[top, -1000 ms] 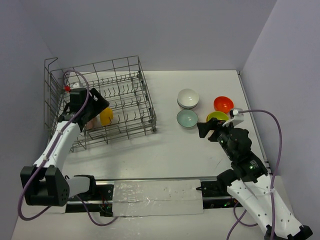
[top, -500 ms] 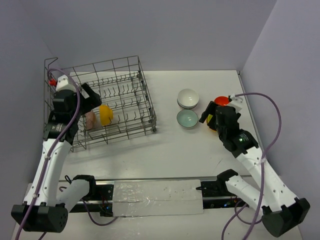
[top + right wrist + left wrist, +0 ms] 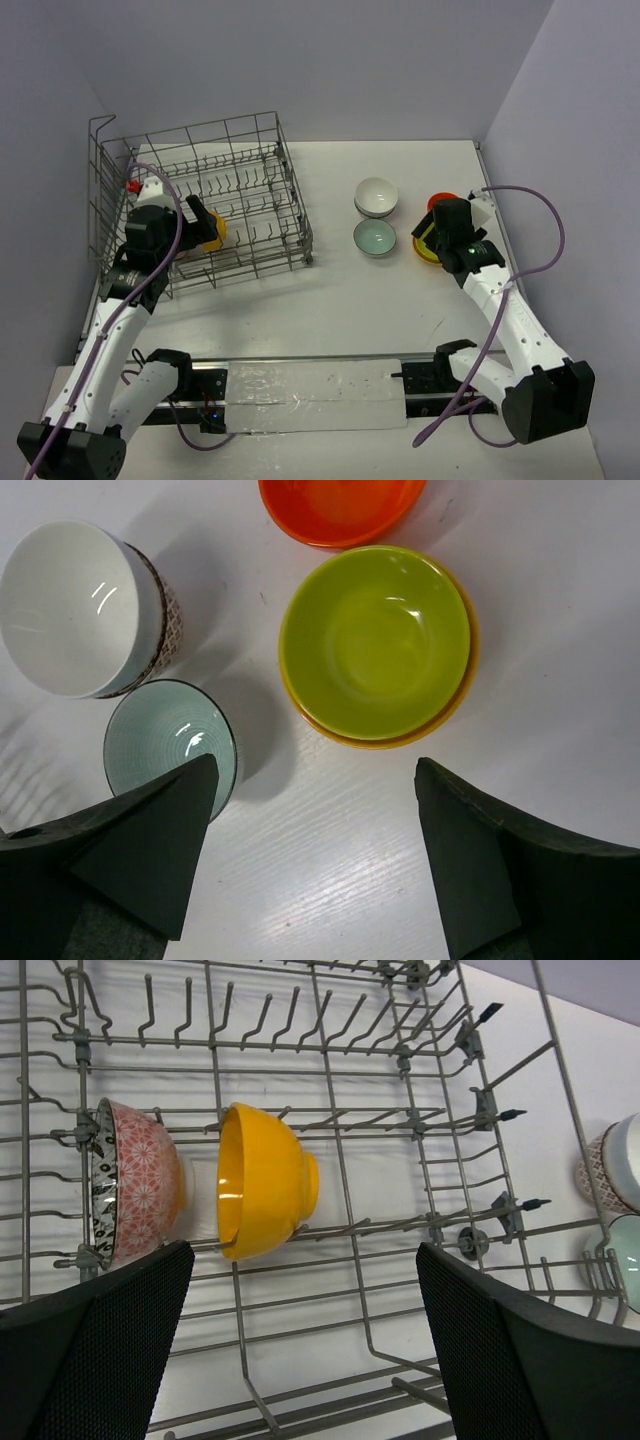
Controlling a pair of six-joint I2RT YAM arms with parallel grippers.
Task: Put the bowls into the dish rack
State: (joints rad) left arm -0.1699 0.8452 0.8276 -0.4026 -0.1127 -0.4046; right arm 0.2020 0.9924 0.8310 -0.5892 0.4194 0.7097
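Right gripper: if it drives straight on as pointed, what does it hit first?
Probably the near rim of the lime green bowl, stacked in a yellow bowl; the right gripper could miss onto bare table. Depth unclear.

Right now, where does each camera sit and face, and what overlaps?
Top external: above and behind, facing down; left arm, right arm show.
Left wrist: over the dish rack, facing the yellow bowl; open jaws show.
Right wrist: facing down over the lime green bowl; open jaws show.
Shared: top and left wrist both see the yellow bowl.
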